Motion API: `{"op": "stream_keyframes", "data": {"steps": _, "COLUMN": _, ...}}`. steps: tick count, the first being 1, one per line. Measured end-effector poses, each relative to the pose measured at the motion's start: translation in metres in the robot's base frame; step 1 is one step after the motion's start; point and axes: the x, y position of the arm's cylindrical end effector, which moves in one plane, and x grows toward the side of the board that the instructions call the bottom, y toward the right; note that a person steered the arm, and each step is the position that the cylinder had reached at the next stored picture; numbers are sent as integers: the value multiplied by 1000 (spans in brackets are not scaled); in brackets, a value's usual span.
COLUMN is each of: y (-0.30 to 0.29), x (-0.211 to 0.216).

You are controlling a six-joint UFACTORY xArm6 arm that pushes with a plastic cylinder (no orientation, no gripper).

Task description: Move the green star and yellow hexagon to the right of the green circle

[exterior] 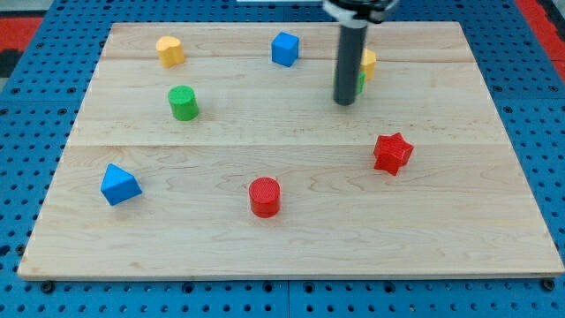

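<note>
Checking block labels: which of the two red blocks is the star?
The red star, at the view's right, below my tip. The other, the red cylinder, is round and sits bottom centre.

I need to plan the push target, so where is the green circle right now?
The green circle sits in the upper left part of the board, just below and to the right of the yellow block, far left of my tip.

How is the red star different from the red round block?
The red star has points, while the red cylinder is round with a flat top. The star sits toward the view's right; the cylinder lies lower, near the middle. Both are red and rest apart from my tip.
</note>
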Motion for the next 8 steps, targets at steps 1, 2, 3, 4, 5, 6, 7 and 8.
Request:
{"op": "stream_keyframes", "data": {"steps": 1, "y": 55, "x": -4}}
{"op": "stream_keyframes", "data": {"steps": 2, "y": 93, "x": -30}}
{"op": "stream_keyframes", "data": {"steps": 3, "y": 93, "x": -96}}
{"op": "stream_keyframes", "data": {"steps": 4, "y": 74, "x": -121}}
{"op": "stream_keyframes", "data": {"steps": 5, "y": 42, "x": -103}}
{"op": "stream_keyframes", "data": {"steps": 6, "y": 4, "x": -57}}
{"op": "stream_keyframes", "data": {"steps": 7, "y": -24, "x": -7}}
{"op": "stream_keyframes", "data": {"steps": 8, "y": 9, "x": 16}}
